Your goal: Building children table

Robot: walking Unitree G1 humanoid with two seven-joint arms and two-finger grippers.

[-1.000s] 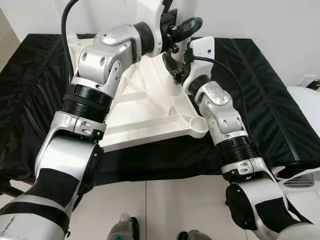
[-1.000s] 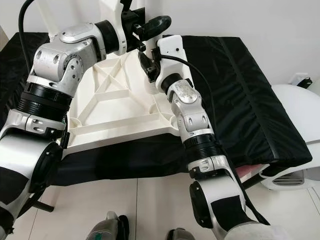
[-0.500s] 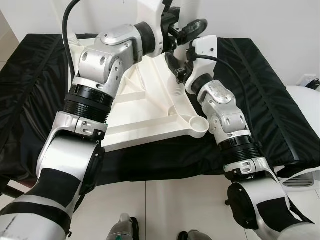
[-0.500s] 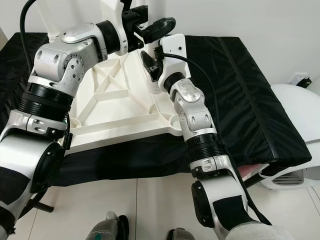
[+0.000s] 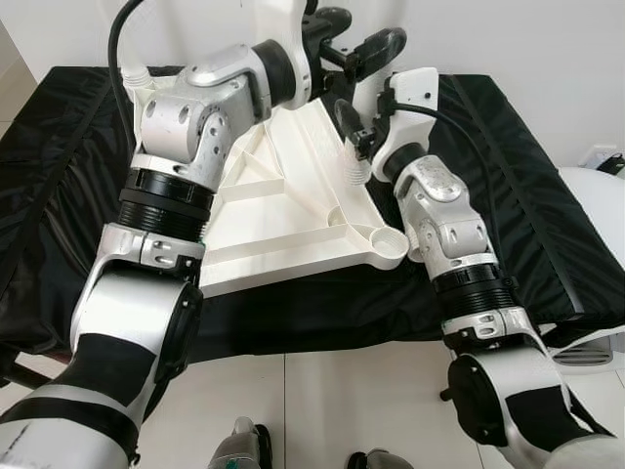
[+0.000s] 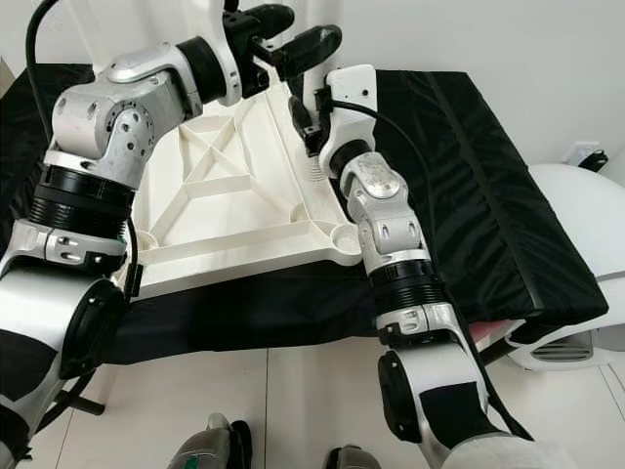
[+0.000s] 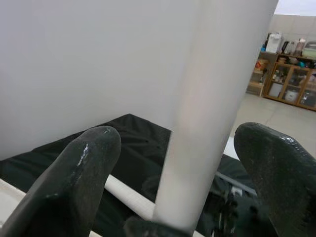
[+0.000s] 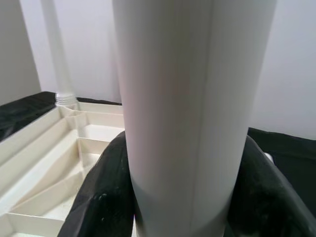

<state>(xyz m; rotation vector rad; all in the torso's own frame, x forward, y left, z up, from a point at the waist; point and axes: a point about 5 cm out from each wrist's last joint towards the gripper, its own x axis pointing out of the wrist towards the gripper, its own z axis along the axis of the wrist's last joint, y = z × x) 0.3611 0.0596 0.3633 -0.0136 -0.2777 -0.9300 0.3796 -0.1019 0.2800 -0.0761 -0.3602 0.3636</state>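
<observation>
Item: white children's table (image 5: pixel 283 210), lying upside down on a black padded mat (image 5: pixel 508 176), ribbed underside up, with an empty round leg socket (image 5: pixel 389 239) at its near right corner.

Item: white table leg (image 8: pixel 190 113), held upright in the air over the right edge of the table.

My right gripper (image 6: pixel 305 115) is clenched around this leg low down, black fingers (image 8: pixel 106 197) wrapping both sides. My left gripper (image 7: pixel 173 163) is higher up with its jaws released, one finger either side of the leg and gaps showing.

Handling note, as I judge it: keep the leg plumb over its socket, press down with the lower grip, close the upper jaws before twisting so it cannot tilt.

Not legible: the leg's top, cut off. A second leg (image 8: pixel 59 54) stands at the far left corner.
</observation>
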